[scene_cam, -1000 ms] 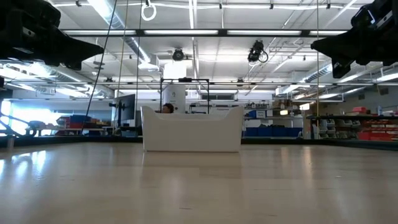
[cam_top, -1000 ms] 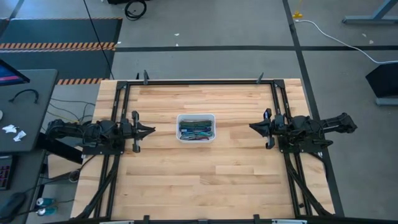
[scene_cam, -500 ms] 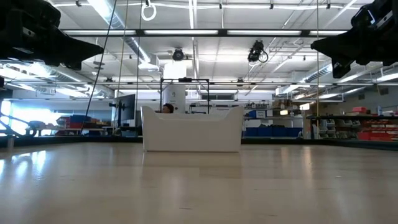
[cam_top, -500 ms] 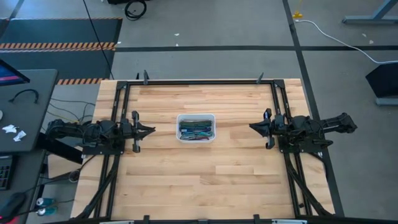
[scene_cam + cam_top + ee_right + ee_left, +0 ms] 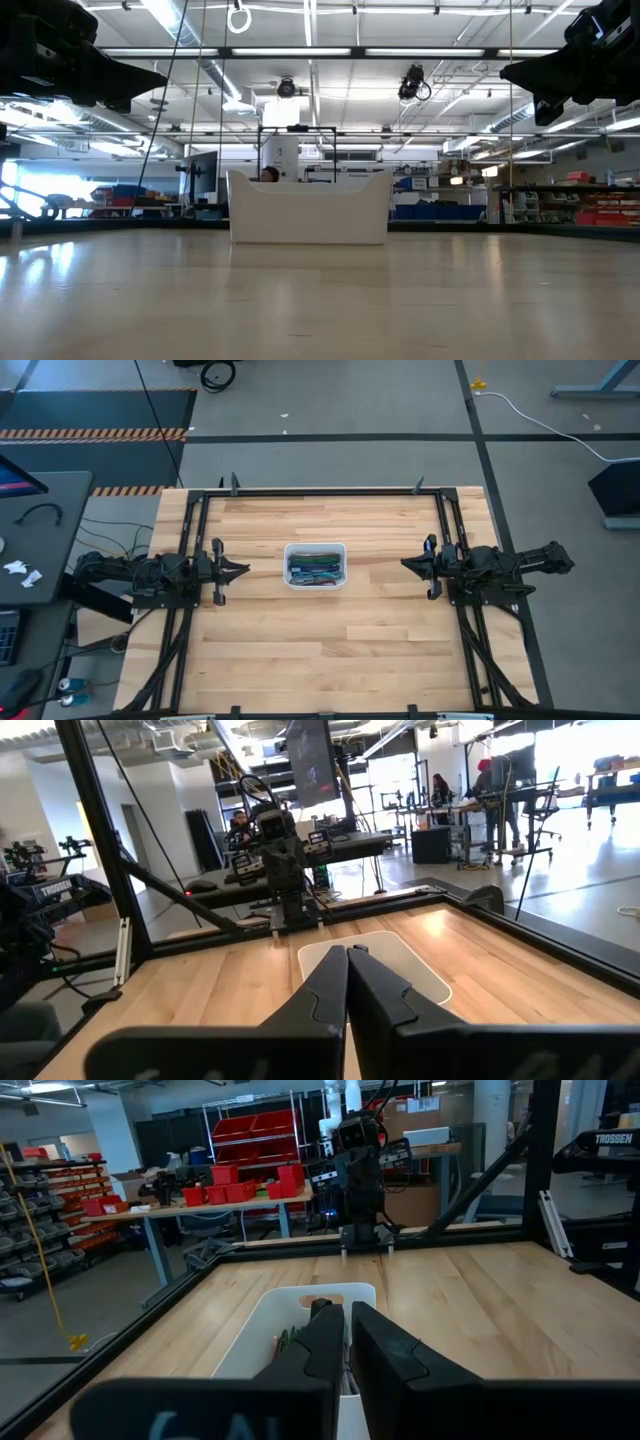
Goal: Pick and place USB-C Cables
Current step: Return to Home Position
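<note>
Pale wood planks make up the table, framed by a black rail. On its left side the left gripper hangs above the boards, raised well off them, tip pointing toward the middle. Its fingers are drawn together with only a sliver between them and have nothing in their hold. A little way past that tip, not touching it, the white bin sits at the table's centre (a small tub with rounded corners, just a plain white wall when seen from table height). The cables lie inside it, a jumble of teal, green and darker strips covering the bin's floor; a few green strands show within its walls in the left wrist view. Farther right, about as far from the bin as its partner, the right gripper hangs above the wood facing back toward the bin, its fingers closed tip to tip on nothing.
</note>
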Robot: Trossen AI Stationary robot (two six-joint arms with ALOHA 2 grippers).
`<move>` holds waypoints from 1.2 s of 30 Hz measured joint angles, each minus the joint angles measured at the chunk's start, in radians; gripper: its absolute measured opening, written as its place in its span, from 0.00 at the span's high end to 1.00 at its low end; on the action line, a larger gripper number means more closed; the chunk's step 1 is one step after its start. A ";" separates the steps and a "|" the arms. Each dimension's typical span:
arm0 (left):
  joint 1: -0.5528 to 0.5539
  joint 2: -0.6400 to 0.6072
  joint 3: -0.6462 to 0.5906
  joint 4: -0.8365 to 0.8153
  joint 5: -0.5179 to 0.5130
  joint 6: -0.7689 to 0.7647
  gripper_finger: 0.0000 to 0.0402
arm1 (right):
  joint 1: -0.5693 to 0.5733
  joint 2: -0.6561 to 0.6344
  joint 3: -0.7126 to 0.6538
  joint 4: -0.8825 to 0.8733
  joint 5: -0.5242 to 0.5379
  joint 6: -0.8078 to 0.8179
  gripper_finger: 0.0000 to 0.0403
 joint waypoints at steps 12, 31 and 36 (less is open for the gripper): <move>0.000 0.000 0.000 0.000 0.000 0.000 0.92 | 0.000 0.000 0.000 0.000 0.000 0.000 0.97; 0.000 0.000 0.000 0.000 0.000 0.000 0.93 | 0.000 0.000 0.000 0.000 0.000 0.000 0.97; 0.000 0.000 0.000 0.000 0.000 0.000 0.91 | 0.000 0.000 0.000 0.000 0.000 0.000 0.97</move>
